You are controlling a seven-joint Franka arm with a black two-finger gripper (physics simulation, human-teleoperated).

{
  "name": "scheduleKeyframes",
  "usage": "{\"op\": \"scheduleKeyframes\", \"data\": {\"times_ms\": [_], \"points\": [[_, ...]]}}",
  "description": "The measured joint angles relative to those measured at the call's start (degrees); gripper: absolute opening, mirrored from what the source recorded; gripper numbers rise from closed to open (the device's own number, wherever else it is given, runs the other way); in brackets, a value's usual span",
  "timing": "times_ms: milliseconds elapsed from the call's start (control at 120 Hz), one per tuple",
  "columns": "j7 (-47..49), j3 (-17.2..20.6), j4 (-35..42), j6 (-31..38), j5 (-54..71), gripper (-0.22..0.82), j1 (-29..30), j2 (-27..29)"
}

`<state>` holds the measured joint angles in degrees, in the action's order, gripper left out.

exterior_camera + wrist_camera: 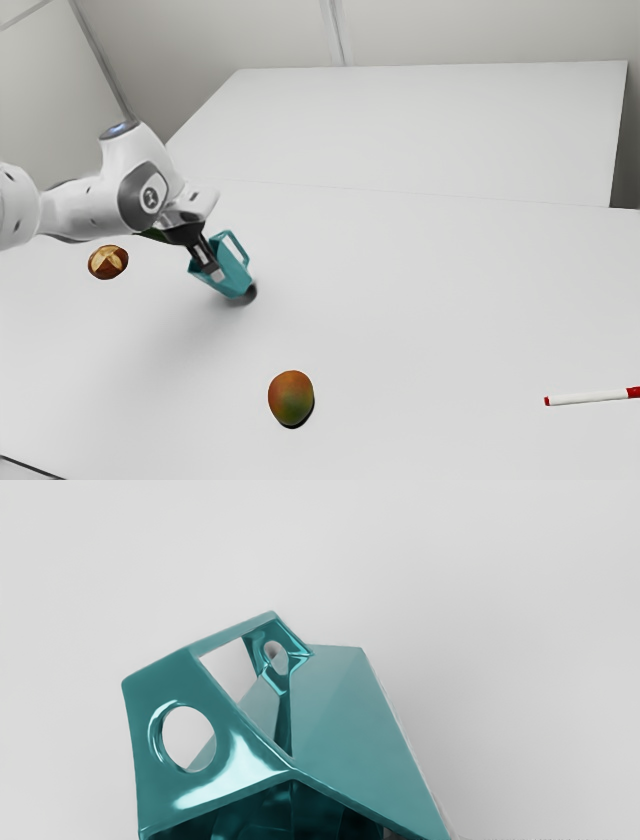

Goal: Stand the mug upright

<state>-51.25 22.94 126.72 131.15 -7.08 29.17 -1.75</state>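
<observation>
Toward the exterior view's left, out over the tabletop (420,290), the teal mug (232,277) sits tilted, its base end low by a dark patch of shadow and its mouth raised toward the arm. It is not upright. The end effector (213,268) is at the mouth end and, as I judge it, is grasping the mug by its wall: a body leaning like that, on a low edge of its base or just off the surface, would hardly keep its slant unsupported. Gripping by the wall leaves the handle (187,667) out of the way and the base free to meet the surface flat; what remains is to swing the mouth upward. The likely risk is the thin wall pivoting in the grip.

Behind the hand a dark green thing (152,235) is mostly hidden, and a brown round thing with a pale cross (108,262) lies below the forearm; a wide backward swing would want care there. The mango (291,397) rests nearer the camera, apart from the base, and the red-ended white marker (590,397) lies far off, hindering nothing.
</observation>
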Motion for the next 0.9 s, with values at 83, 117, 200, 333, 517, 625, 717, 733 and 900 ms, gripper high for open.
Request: {"op": "scheduleKeyframes", "data": {"times_ms": [83,117,200,333,517,625,717,733,900], "points": [[3.0,0.9,0.7,1.3,1.2,-0.18,0.0,0.3],[4.1,1.3,0.8,1.6,1.5,-0.18,0.1,0.4],[7.0,2.2,1.2,2.3,2.5,-0.18,0.2,0.6],[11.9,3.1,1.9,3.0,5.6,-0.18,-0.1,0.7],[17.3,4.0,2.5,2.2,7.6,-0.18,-0.4,0.4],[20.1,4.4,2.5,1.2,8.4,-0.18,-0.4,0.1],[22.1,4.5,2.4,0.7,8.8,-0.18,-0.3,-0.1],[22.4,4.5,2.4,0.6,8.8,-0.18,-0.2,-0.2],[25.4,4.6,2.4,0.1,9.1,-0.18,0.1,-0.5]]}}
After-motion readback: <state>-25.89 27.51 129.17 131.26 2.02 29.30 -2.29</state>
